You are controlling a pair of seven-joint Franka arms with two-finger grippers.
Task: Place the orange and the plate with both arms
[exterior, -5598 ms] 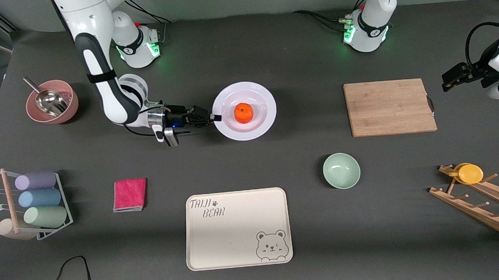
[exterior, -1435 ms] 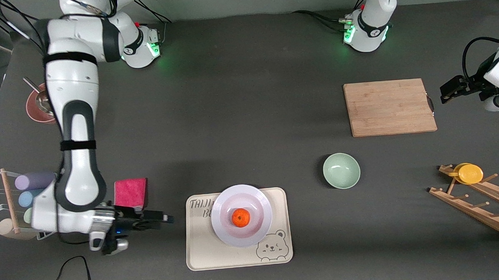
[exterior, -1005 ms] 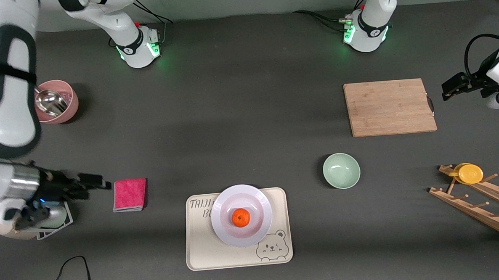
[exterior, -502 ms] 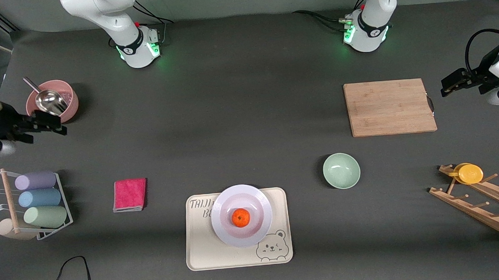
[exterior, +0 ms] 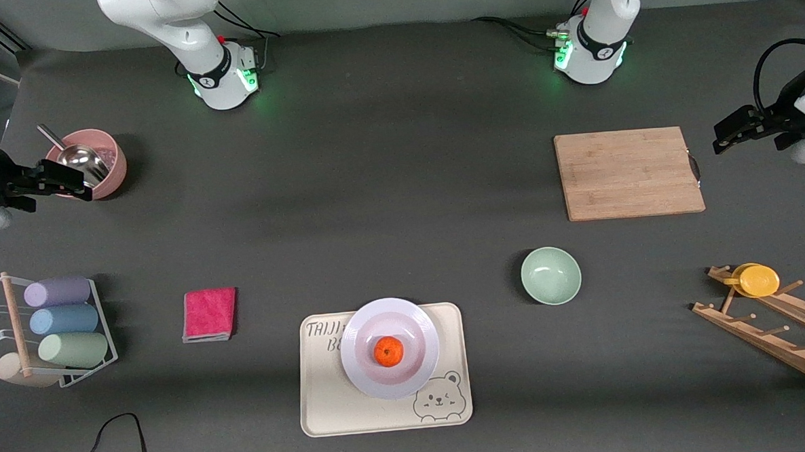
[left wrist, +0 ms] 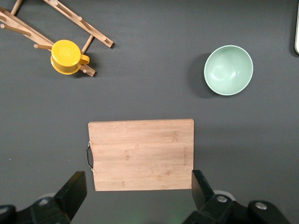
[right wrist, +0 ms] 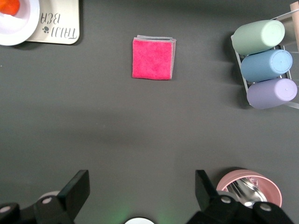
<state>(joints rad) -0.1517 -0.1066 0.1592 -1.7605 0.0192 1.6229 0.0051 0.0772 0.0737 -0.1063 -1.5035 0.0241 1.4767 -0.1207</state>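
Observation:
The orange (exterior: 388, 351) sits in the middle of the white plate (exterior: 360, 353), which rests on the cream bear tray (exterior: 329, 406) near the front camera. My right gripper (exterior: 74, 184) is open and empty, up over the table's edge beside the pink bowl (exterior: 111, 174). Its wrist view (right wrist: 140, 186) shows the orange (right wrist: 7, 5) and the plate (right wrist: 21, 23) at the frame's corner. My left gripper (exterior: 728, 130) is open and empty, waiting over the table at the left arm's end, beside the cutting board (exterior: 628, 173); its wrist view (left wrist: 138, 186) looks down on the board (left wrist: 141, 154).
A pale green bowl (exterior: 551, 275) stands beside the tray. A pink cloth (exterior: 209, 314) and a rack of pastel cups (exterior: 60, 322) lie toward the right arm's end. A wooden rack with a yellow cup (exterior: 758, 280) is at the left arm's end.
The plate with the orange went from the table's middle onto the tray. My right gripper let go of it, drew away and rose to beside the pink bowl. The left arm barely moved.

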